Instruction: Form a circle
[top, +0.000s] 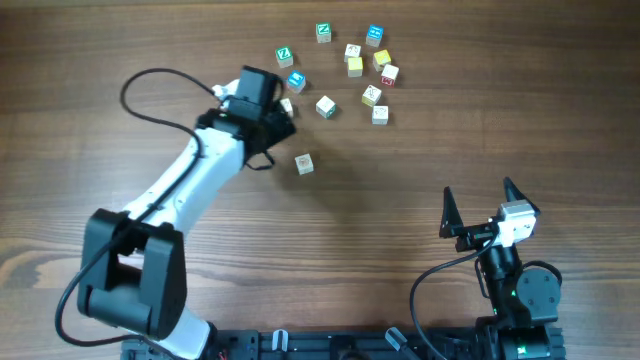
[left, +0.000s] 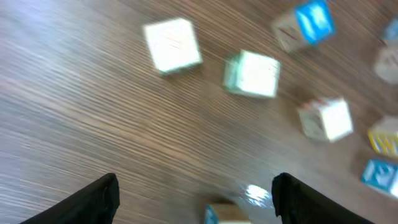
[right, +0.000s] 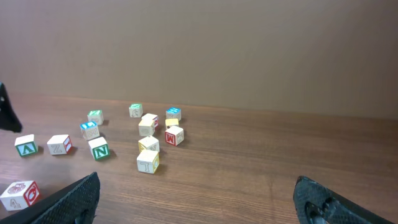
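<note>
The circle (top: 356, 67), a loose block cluster, lies right of the left gripper (left: 196, 183), apart; its jaws stand spread, empty. The right gripper (top: 478, 190) gapes, well away.

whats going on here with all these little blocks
Two robot arms are at a wooden table, tasked with forming a circle out of scattered letter blocks. The left gripper is out over the blocks with its jaws open; a small block lies between its fingers and looks ungripped. The right gripper is open and parked well away from them. No clear ring yet: the blocks lie in a loose cluster, with a lone block apart from it.
</note>
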